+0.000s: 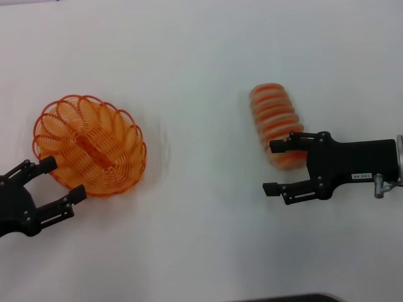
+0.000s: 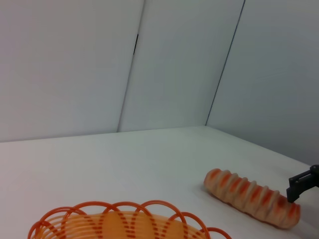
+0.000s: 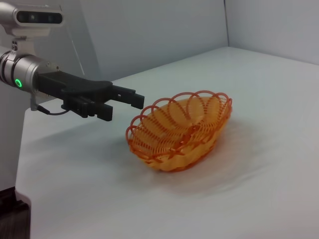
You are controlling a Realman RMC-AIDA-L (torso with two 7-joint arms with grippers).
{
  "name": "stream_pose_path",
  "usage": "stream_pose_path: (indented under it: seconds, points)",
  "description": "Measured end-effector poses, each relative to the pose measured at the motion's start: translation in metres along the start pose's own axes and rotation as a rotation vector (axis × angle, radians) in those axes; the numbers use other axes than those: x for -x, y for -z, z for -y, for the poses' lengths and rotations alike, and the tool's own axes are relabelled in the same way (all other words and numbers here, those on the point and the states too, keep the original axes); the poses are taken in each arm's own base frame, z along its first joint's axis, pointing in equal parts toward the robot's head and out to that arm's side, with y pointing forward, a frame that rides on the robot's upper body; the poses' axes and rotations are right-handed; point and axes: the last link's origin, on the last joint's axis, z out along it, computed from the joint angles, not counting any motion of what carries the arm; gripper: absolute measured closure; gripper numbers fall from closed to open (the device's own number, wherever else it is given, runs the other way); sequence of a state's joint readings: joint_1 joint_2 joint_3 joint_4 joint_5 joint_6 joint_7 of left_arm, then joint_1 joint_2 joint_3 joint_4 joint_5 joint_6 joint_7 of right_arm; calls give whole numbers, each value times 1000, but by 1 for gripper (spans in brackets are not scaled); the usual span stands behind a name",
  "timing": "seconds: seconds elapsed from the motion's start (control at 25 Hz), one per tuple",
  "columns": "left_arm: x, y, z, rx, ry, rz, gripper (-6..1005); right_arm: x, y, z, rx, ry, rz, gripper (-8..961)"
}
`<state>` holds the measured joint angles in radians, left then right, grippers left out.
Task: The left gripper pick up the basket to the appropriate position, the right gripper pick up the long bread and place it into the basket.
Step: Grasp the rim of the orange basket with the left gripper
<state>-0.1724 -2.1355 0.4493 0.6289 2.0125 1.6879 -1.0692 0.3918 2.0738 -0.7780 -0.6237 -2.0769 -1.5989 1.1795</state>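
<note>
The left end effector (image 1: 60,179) sits at the lower left of the head view, with its two black fingers spread apart. One fingertip (image 1: 47,165) reaches the near rim of the basket (image 1: 88,146), and the other lies just beside the rim lower down. It holds nothing. The arm behind it is all black and goes out of the frame at the left edge. In the right wrist view the same end effector (image 3: 124,102) hangs level with the basket (image 3: 179,130) rim, and a green light ring shows on the silver wrist behind it.

The right end effector (image 1: 275,168) is at the right of the head view, also with fingers apart. Its upper finger (image 1: 286,145) lies over the lower end of the long bread (image 1: 276,126); the lower finger is free on the worktop (image 1: 201,63) side. The fingers do not clamp the bread. A small white label sits on the black body of this end effector, but its writing cannot be read. Behind it a silver-white wrist leaves the frame at the right edge.

The basket stands on the white worktop at the left, and the long bread lies on the worktop at the centre right, well apart from the basket. In the left wrist view the bread (image 2: 251,197) lies at the lower right.
</note>
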Motion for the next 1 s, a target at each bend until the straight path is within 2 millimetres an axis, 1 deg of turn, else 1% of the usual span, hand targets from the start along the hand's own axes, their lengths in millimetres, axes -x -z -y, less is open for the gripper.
stream_pose_path:
  seconds: [0.48, 0.68, 0.84, 1.0]
  points:
    - [-2, -1, 3, -13, -4, -3, 108, 3, -2, 2, 2, 6, 1, 10]
    - [-9, -1, 9, -37, 16, -39, 107, 4, -4, 2, 2, 5, 7, 10]
    - [-20, -2, 20, -80, 130, -88, 108, 6, -5, 2, 3, -4, 10, 11]
    - [-35, -7, 39, -117, 286, -115, 108, 7, -6, 2, 6, -11, 13, 12]
